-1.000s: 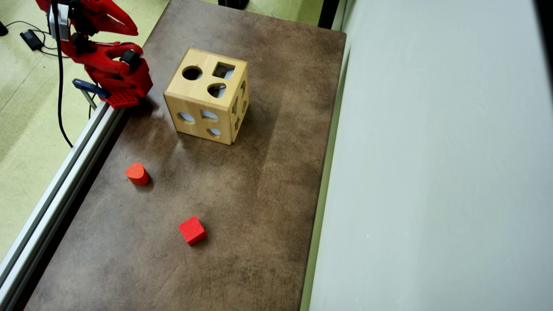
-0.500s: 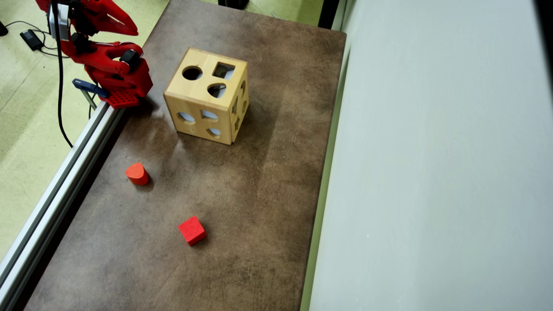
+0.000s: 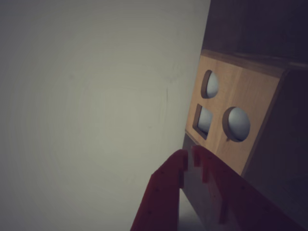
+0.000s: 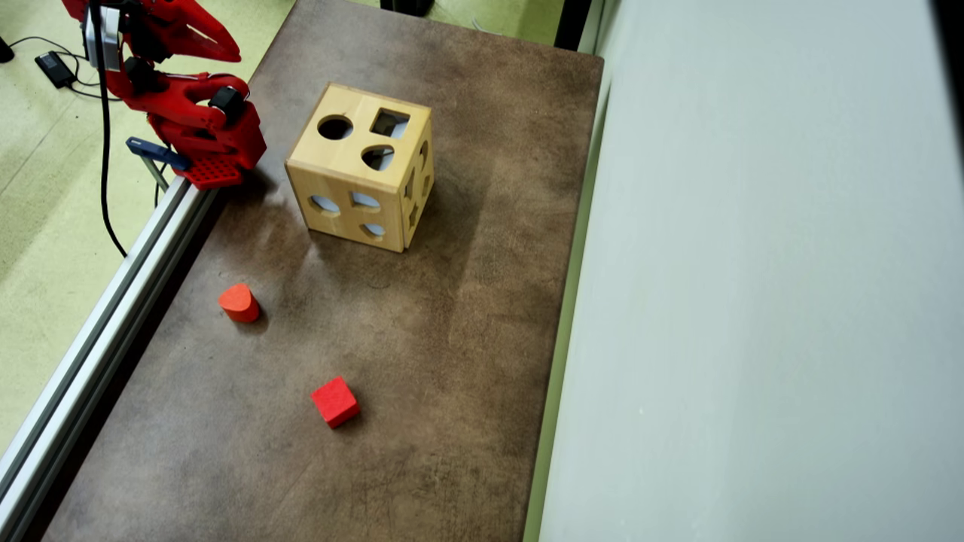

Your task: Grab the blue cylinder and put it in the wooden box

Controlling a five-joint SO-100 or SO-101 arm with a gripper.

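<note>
In the overhead view, going left to right, the red arm (image 4: 188, 120) sits folded at the far left edge of the brown table (image 4: 422, 421), its base beside the aluminium rail (image 4: 98, 331), with its links drawn back over themselves and nothing reaching out across the surface. Just right of it stands the wooden box (image 4: 360, 167), upright, its top face showing a round, a square and a rounded hole. Nearer the camera on the left half of the table lie a red rounded block (image 4: 239, 302) and, further right and nearer again, a red cube (image 4: 335, 401); both sit well apart from the box and from the arm. The blue cylinder cannot be found in either view: no blue block lies on the open table, so which way it lies from the claw cannot be told, and it may well be inside the box already, though the holes show only pale light. In the wrist view the gripper (image 3: 189, 156) points toward the box's holed top face (image 3: 231, 120), with its two red fingers meeting at the tips and nothing between them. Judged from that, the arm looks parked rather than poised to grasp, and no coming grasp direction can be named.
</note>
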